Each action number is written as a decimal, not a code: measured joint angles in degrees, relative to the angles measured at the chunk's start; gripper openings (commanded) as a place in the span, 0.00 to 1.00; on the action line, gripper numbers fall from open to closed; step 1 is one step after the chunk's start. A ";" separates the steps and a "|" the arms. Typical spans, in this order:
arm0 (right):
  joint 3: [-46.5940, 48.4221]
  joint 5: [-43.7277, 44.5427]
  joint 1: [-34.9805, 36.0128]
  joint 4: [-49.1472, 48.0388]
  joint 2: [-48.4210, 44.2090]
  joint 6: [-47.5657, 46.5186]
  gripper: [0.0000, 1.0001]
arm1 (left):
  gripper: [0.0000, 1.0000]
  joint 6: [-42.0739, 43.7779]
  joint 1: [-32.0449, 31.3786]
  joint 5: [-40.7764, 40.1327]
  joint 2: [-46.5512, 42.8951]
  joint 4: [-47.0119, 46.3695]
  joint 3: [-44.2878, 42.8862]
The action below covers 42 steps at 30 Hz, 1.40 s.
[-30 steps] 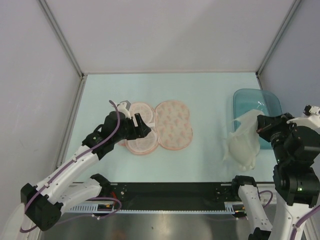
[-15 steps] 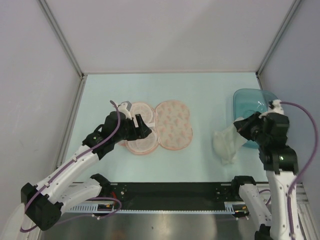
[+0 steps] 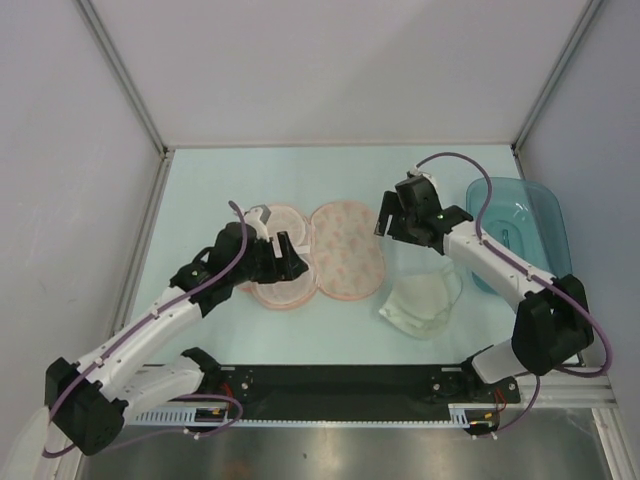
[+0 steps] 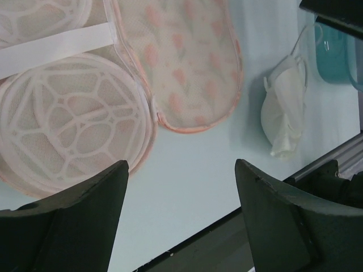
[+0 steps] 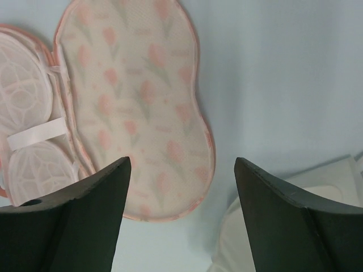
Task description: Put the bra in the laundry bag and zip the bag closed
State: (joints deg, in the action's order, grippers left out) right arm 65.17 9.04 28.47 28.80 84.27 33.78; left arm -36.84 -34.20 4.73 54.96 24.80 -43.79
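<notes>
**Bra** (image 3: pixel 420 300): lies crumpled on the table (image 3: pixel 450 175), lower right of centre in the top view. It sits just beside the bag's printed half, with a strip of table between, and nothing holds it.

**Laundry bag** (image 3: pixel 345 250): open flat at centre, mesh half to the left, printed half to the right.

**Left gripper** (image 3: pixel 283 252): jaws spread and empty, hovering at the mesh half's near rim.

**Right gripper** (image 3: pixel 392 222): jaws spread and empty, above the table beside the printed half.

**Step in hand, as judged:** pick up the bra and carry it into the mesh half. Pinch the bulk of a cup rather than a strap, so nothing trails across the zip edging.

**Edges and room:** the tray (image 3: pixel 515 183) stands at the right edge. Bare table lies above the bag. The left gripper crowds the mesh half and should probably give way.
</notes>
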 measured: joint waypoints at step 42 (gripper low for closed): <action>-3.96 33.75 0.24 54.47 -67.17 40.06 1.00 | 0.84 55.87 -45.83 -13.07 60.74 -30.27 -47.01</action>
State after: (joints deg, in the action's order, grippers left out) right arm 61.21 42.78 28.71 83.26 17.10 73.84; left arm 19.03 -80.03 -8.34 115.70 -5.48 -90.80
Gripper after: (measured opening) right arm 0.955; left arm 0.841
